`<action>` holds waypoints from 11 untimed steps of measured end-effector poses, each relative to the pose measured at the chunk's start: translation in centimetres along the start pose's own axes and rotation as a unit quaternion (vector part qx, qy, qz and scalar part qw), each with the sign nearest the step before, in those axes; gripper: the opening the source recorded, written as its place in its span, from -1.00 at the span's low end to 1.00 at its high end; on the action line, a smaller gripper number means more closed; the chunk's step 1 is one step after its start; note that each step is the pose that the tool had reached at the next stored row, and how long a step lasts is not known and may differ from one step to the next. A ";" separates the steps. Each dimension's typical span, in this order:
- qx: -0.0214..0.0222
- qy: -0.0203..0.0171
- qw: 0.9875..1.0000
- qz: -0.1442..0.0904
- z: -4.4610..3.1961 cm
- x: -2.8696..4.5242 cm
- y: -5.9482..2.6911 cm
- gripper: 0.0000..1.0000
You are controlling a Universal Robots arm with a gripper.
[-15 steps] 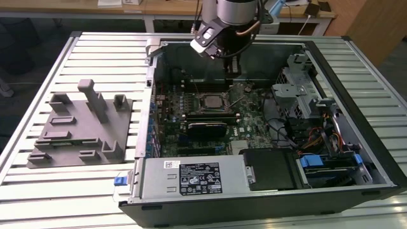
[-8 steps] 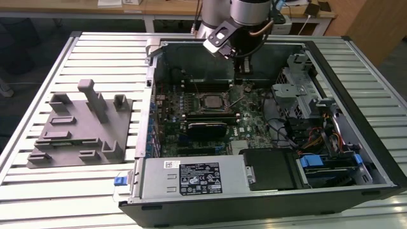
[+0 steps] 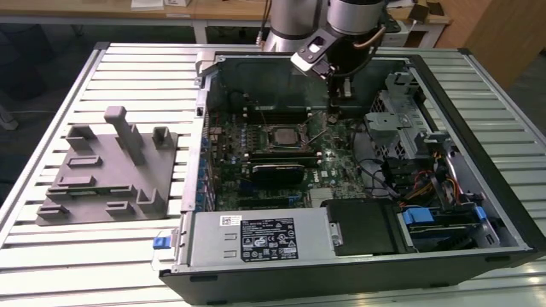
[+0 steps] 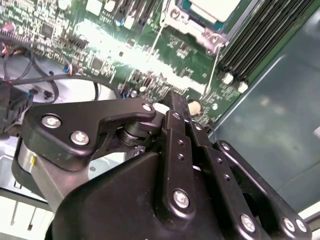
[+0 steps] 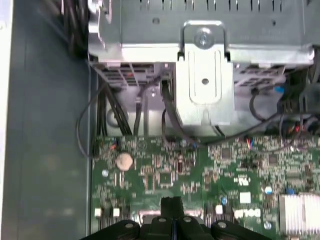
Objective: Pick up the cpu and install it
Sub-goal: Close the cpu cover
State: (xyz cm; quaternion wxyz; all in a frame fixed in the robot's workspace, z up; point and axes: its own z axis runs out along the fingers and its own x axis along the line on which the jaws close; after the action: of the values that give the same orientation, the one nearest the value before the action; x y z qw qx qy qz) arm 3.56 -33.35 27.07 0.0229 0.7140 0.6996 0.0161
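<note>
Tool (image 5: pixel 172 204), clenched and empty, points down over the motherboard (image 5: pixel 165 170) near the socketed cpu (image 4: pixel 210 7).

A work table (image 3: pixel 128 64) topped with pale metal slats running lengthwise takes up most of the exterior view, its ridges catching soft, even overhead light without hard shadows. A dark rim (image 3: pixel 503 128) borders the table along the exterior view's right. Behind it stands a bench with a light wooden top (image 3: pixel 222 9) and white legs (image 3: pixel 199 31), with a couple of pale boxes (image 3: pixel 149 4) resting on it. At the exterior view's upper right, a warm brown wooden panel (image 3: pixel 495 32) stands just beyond the table corner. The floor (image 3: pixel 43 48) at the exterior view's left is dark and dim under the bench.
</note>
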 end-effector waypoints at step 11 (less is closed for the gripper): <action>0.001 0.000 1.000 0.000 1.16 0.02 0.83 -0.79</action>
State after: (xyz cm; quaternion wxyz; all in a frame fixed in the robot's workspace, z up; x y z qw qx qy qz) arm 4.44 -33.35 25.96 0.0222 0.7140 0.6996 0.0153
